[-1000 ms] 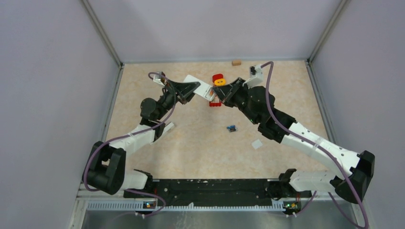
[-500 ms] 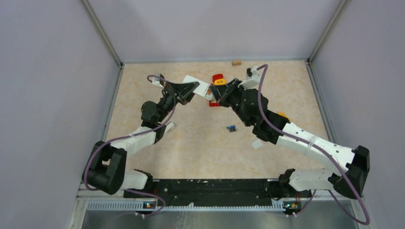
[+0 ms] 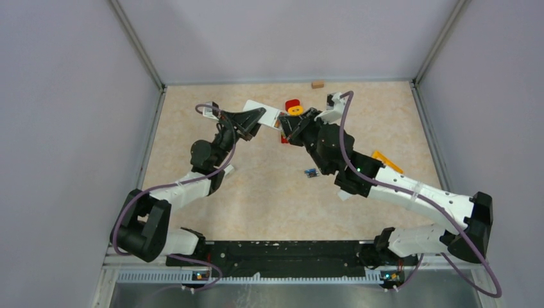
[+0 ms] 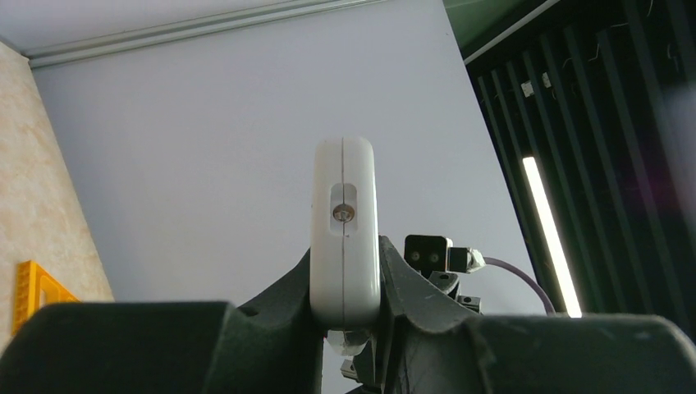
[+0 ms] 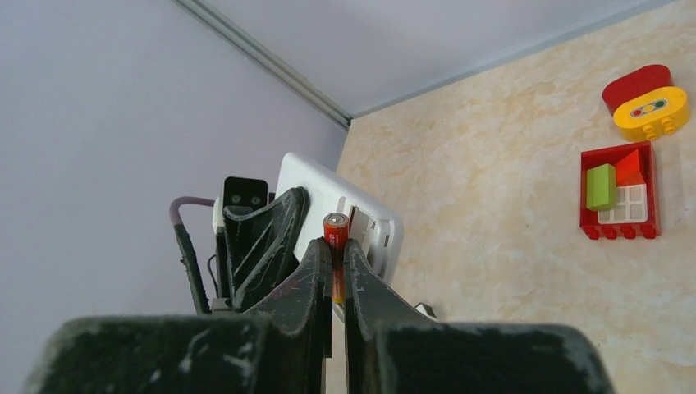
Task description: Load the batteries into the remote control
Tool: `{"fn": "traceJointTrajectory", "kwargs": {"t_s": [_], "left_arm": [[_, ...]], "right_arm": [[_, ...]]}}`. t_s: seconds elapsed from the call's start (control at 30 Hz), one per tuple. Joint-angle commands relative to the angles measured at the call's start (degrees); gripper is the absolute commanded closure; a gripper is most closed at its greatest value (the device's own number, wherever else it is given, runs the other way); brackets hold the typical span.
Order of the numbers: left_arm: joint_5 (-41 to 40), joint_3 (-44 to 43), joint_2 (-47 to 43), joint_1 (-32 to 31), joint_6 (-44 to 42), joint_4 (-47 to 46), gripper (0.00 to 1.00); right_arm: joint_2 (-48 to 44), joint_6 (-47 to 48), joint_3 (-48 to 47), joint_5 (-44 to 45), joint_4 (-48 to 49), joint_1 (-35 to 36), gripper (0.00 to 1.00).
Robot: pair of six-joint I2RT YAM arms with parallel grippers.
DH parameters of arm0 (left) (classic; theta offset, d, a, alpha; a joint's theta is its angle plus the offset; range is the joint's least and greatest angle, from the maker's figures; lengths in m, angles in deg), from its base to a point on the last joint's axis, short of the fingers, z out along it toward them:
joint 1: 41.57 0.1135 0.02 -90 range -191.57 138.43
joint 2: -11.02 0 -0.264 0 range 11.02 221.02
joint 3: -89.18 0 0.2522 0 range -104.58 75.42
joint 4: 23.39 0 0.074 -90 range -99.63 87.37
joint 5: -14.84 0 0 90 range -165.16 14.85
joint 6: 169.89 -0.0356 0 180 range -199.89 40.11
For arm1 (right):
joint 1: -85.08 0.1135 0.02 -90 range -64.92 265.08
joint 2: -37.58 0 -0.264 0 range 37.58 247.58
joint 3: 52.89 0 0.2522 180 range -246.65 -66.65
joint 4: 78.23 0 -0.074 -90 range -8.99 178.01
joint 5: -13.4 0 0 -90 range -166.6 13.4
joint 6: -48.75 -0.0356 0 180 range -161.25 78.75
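Currently, left pincer (image 4: pixel 345 289) pinches white remote (image 4: pixel 345 209); right pincer (image 5: pixel 335 251) pinches reddish battery (image 5: pixel 336 224), print unreadable.

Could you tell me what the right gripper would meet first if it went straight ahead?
The right gripper would most likely meet the white remote, straight ahead of the reddish battery pinched in its fingers; the remaining gap is hard to judge.

The remote (image 4: pixel 344 238) was smooth white plastic. The battery (image 5: pixel 335 226) had a glossy red wrap and metal cap. The desk (image 3: pixel 256 192) looked matt, marbled beige. The right claw (image 5: pixel 336 253) was matt black, scuffed.
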Motion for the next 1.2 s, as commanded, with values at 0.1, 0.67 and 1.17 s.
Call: {"fn": "traceJointTrajectory", "kwargs": {"t_s": [0.1,0.67,1.17], "left_arm": [[-2.2,-1.7,-0.6,-0.4,-0.3,-10.3,1.0],[-2.2,-1.3,0.3,-1.0,0.2,-13.9,1.0],[-4.0,-2.0,1.7,-1.0,0.9,-15.5,1.0]], "right_arm": [[1.2,2.4,-2.9,6.0,-6.1,1.5,1.0],[5.6,-4.9,-9.4,15.8,-16.8,1.5,0.98],[5.3,-5.7,-8.3,8.9,-19.0,1.5,0.88]]}}
